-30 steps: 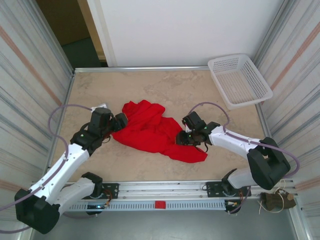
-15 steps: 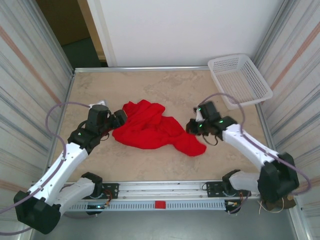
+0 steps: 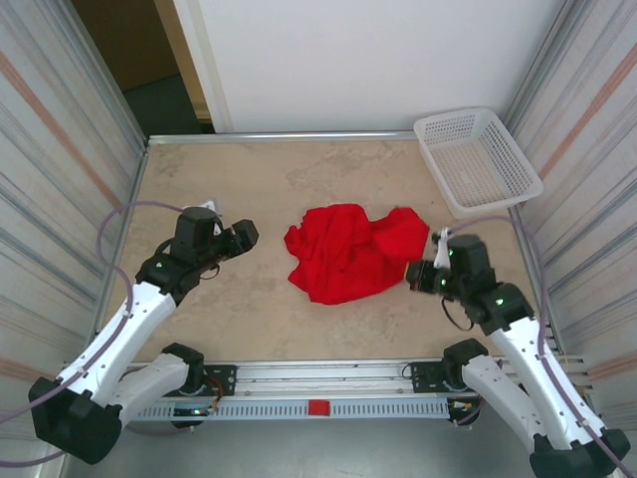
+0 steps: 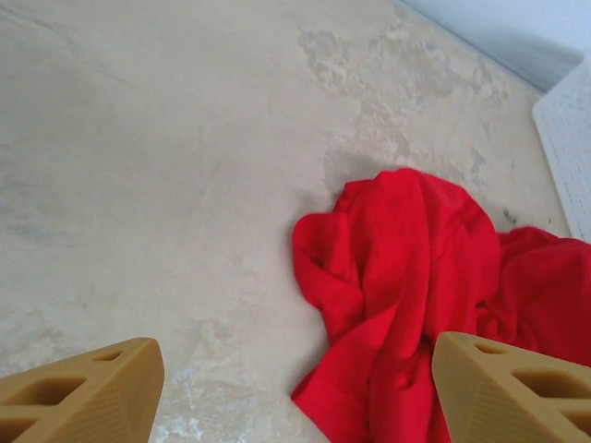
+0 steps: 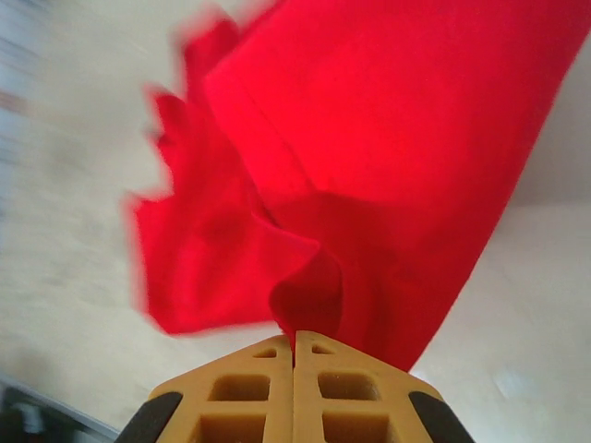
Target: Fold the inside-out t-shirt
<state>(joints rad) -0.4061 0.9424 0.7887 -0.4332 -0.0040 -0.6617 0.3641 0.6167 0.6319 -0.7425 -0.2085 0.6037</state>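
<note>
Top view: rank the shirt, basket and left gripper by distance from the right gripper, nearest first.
1. The shirt, pinched by the right gripper, just left of it.
2. The basket, far right corner.
3. The left gripper, across the table on the left.

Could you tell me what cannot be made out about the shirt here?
- Collar and sleeves: lost in the bunched t-shirt's folds, all views.
- Left wrist view: t-shirt's right side cut off by the frame edge.
- Right wrist view: cloth outline motion-blurred; right hand hides the pinched spot.
</note>
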